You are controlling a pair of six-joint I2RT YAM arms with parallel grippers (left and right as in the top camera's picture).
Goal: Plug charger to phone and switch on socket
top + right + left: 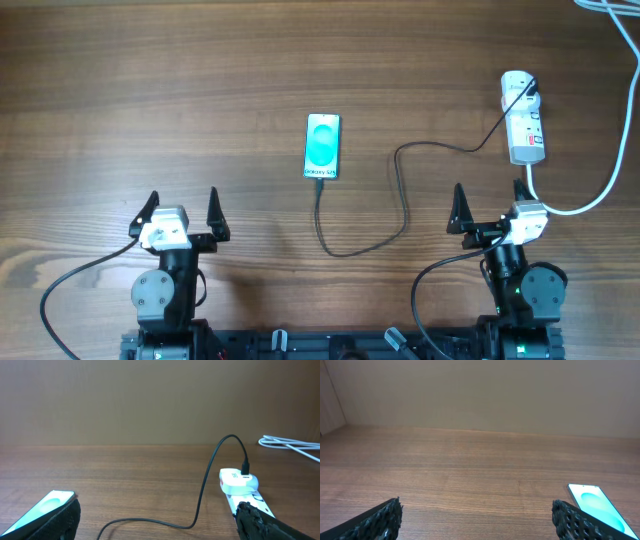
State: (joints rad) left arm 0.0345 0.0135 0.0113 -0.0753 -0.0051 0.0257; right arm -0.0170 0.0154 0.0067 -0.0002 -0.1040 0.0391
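Both sets of jaws are spread wide and empty, left gripper [183, 198] and right gripper [489, 195] parked at my edge. Phone [322, 146] sits mid-table, charger [401, 190] looping to it from the socket [523, 118] far right; can't tell if the tip's seated. Right arm's nearest that switch, I reckon.

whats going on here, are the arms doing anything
Nothing is being handled right now. The left gripper and right gripper are both open and empty, at the robot's edge of the table. The phone lies mid-table with its screen lit. The charger loops from the phone's near end across to the socket. Whether the tip is seated, or the socket is on, cannot be told.
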